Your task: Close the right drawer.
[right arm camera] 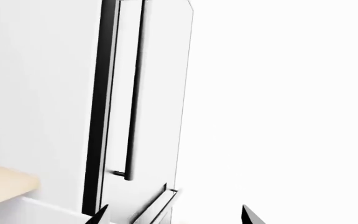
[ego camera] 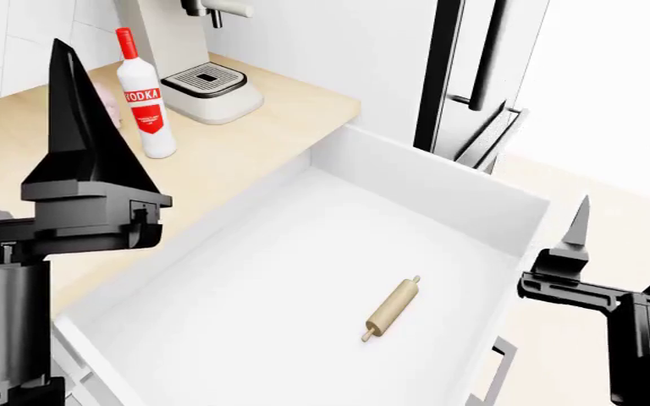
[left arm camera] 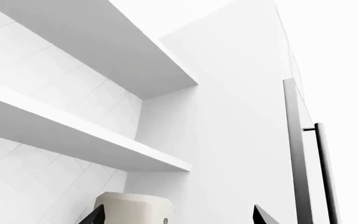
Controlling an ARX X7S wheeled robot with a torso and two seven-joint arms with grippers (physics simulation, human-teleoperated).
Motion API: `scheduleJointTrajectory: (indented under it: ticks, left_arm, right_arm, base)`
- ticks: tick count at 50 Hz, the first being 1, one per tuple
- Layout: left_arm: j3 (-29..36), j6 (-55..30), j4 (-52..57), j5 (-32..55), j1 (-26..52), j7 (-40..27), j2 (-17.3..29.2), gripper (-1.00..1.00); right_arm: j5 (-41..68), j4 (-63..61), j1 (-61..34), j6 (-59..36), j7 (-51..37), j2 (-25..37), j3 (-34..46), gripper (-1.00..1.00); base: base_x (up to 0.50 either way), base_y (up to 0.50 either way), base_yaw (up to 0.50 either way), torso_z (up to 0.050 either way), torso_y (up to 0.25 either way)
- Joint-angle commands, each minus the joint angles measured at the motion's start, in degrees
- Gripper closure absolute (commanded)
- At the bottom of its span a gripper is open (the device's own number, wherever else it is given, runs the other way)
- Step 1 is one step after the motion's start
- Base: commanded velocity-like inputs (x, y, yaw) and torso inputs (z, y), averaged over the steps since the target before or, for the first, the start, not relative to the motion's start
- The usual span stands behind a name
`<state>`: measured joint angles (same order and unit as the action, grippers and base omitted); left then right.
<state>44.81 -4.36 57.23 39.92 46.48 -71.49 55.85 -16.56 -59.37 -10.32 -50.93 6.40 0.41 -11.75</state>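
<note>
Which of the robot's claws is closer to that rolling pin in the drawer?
The right gripper, by the head view. It hangs just outside the open drawer's right wall, beside the rolling pin. The left gripper is raised over the counter, on the drawer's far side.

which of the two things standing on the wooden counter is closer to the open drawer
The vodka bottle, clear with a red cap and label. It stands nearer the right drawer than the coffee machine behind it.

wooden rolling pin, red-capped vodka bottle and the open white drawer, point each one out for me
wooden rolling pin (ego camera: 393,308), head view, middle of its barrel, lying in the drawer
red-capped vodka bottle (ego camera: 145,100), head view, on its red label
open white drawer (ego camera: 443,183), head view, on its far inner wall
</note>
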Motion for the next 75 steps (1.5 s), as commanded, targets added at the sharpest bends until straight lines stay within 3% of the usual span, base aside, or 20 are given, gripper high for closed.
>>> scheduleJointTrajectory:
  ticks: [1,33,38,53,75]
  left_arm:
    - [0.52,0.22,-0.46,-0.41,-0.10,0.22,-0.42,-1.00]
    - [1.45,0.92,-0.25,-1.13,-0.45,-0.30,0.22,-1.00]
    - [1.64,0.38,-0.41,-0.76,0.32,-0.16,-0.27,-1.00]
    - [1.92,0.52,-0.86,-0.60,0.84,0.16,-0.43,-1.00]
    - [2.57,1.64,-1.18,-1.72,-0.48,0.00,-0.26,-1.00]
  right_arm:
    - [7.27,3.27,4.13,2.31,-2.70,0.51,-5.53,-1.00]
    - [17.59,14.57,7.85,8.90,-9.03,2.44,-8.08,-1.00]
    - [19.02,20.26,9.26,13.57,-9.47,2.47,-9.90,-1.00]
    - [20.67,24.31,9.78,14.06,-11.37,3.56,-10.46,-1.00]
    - [22.25,38.97,8.72,23.34,-11.29,5.51,-9.52,-1.00]
  base:
    - [0.00,0.00,0.00,0.000,0.000]
    - [0.00,0.00,0.00,0.000,0.000]
    - [0.00,0.00,0.00,0.000,0.000]
    - [0.00,0.00,0.00,0.000,0.000]
    - [0.00,0.00,0.00,0.000,0.000]
